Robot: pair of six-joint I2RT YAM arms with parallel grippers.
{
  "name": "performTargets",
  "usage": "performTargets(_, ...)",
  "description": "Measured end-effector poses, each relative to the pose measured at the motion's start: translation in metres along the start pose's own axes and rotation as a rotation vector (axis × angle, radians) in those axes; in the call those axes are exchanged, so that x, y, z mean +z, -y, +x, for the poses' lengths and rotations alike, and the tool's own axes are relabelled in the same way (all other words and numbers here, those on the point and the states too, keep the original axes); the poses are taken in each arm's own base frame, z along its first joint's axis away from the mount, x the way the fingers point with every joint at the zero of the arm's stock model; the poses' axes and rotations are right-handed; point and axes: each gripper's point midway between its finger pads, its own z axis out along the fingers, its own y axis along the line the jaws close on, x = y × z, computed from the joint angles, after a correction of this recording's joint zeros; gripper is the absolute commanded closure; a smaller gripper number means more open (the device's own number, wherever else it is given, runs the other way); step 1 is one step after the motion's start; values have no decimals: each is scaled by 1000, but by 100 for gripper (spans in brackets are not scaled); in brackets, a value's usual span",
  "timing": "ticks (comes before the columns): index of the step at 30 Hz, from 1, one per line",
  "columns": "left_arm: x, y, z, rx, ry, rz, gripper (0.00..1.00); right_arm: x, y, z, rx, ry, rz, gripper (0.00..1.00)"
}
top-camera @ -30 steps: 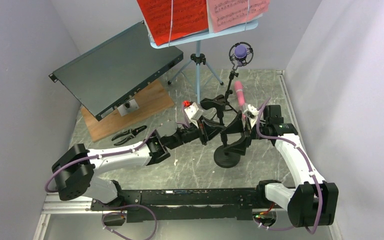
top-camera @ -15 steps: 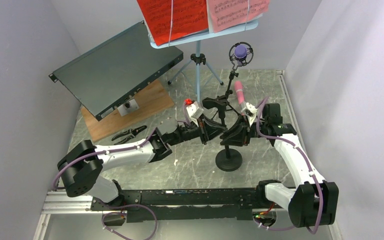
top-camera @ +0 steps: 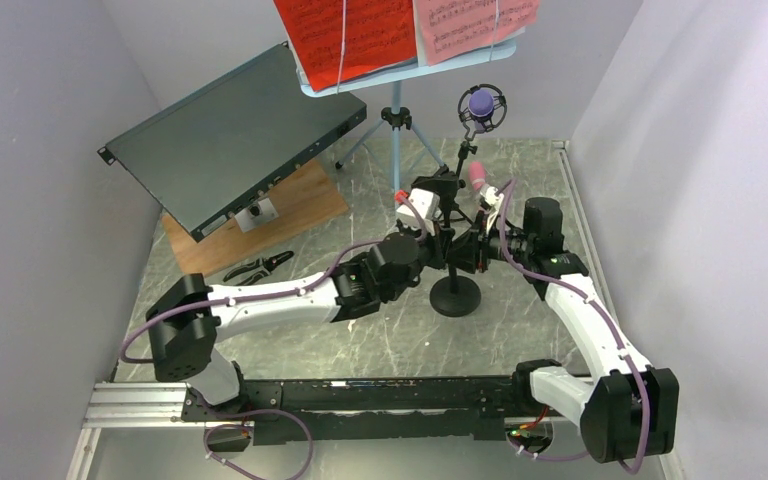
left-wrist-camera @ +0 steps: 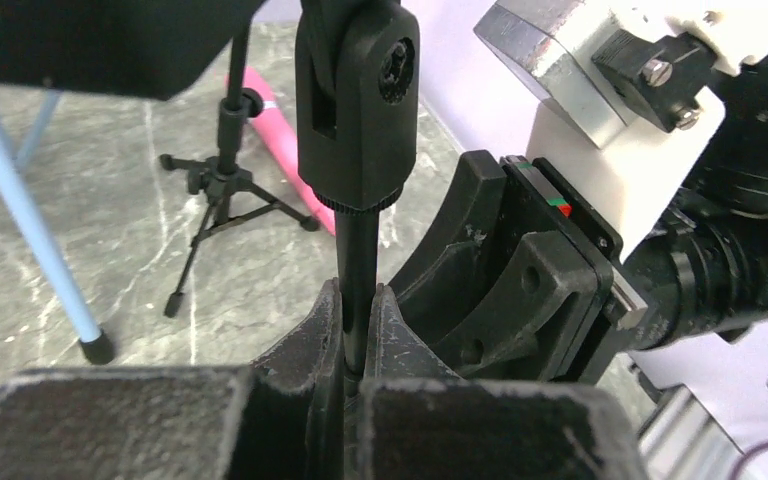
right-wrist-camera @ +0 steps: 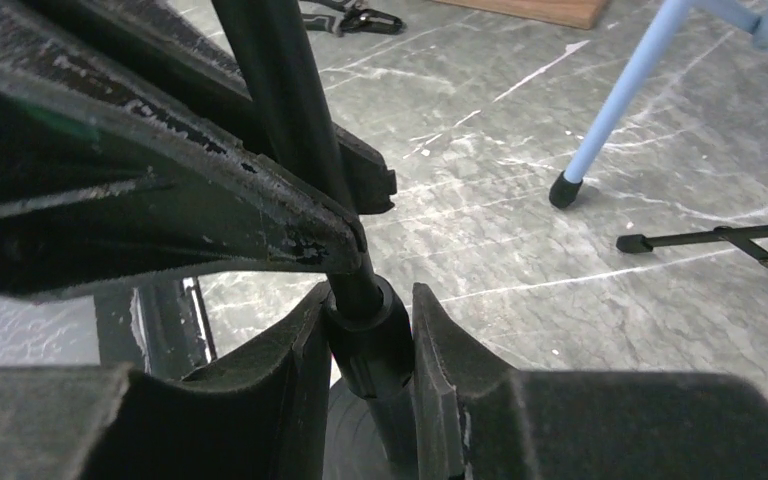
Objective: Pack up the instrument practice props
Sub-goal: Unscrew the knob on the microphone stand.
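Note:
A black mic support with a round base (top-camera: 456, 296) stands mid-table, its empty clip (left-wrist-camera: 357, 100) at the top. My left gripper (left-wrist-camera: 358, 297) is shut on its thin pole (left-wrist-camera: 358, 240). My right gripper (right-wrist-camera: 370, 305) is shut on the thicker collar (right-wrist-camera: 368, 335) lower on the same pole, just under the left fingers (right-wrist-camera: 210, 190). A pink microphone (top-camera: 477, 177) lies on the floor behind. The purple microphone (top-camera: 481, 104) sits in a shock mount on a small tripod support (left-wrist-camera: 222, 190). The light-blue music rack (top-camera: 396, 150) holds red (top-camera: 345, 35) and pink (top-camera: 470, 25) sheet-music pages.
A large dark flat metal box (top-camera: 225, 135) leans on a wooden board (top-camera: 260, 225) at the back left. Black pliers (top-camera: 257, 268) lie in front of it. Grey walls close in on the left and right. A light-blue tripod leg (right-wrist-camera: 610, 110) ends near the support.
The right gripper went from open to shut on the support's pole. The left arm stretched farther back and right, and the support's base shifted a little away from the arms.

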Motion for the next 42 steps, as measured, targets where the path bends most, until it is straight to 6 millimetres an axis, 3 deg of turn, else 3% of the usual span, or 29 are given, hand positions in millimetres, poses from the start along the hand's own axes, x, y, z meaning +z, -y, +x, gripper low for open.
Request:
performTargets(7, 5, -6, 2, 34, -8, -105, 100, 5, 3, 1, 35, 1, 29, 100)
performTargets(8, 4, -6, 3, 36, -8, -105, 100, 5, 2, 2, 36, 1, 20, 91)
performTargets(12, -2, 0, 7, 49, -6, -66, 100, 2, -11, 7, 3, -20, -75, 34)
performTargets(14, -14, 2, 13, 58, -19, -3, 100, -3, -20, 10, -21, -33, -136, 16)
performTargets(17, -35, -1, 22, 65, -59, 97, 100, -12, -32, 6, -87, -17, -211, 2)
performTargets(25, -48, -44, 7, 3, -46, 272, 100, -19, -55, 11, -143, 17, -326, 1)
performTargets(35, -59, 3, 10, -21, -51, 562, 100, -15, -65, 19, -131, 13, -373, 3)
performTargets(37, -55, 7, 15, -26, -62, 583, 100, -14, -64, 20, -124, 10, -373, 11)
performTargets(42, -49, 10, 23, -36, -84, 603, 100, -12, -63, 18, -112, 8, -372, 62)
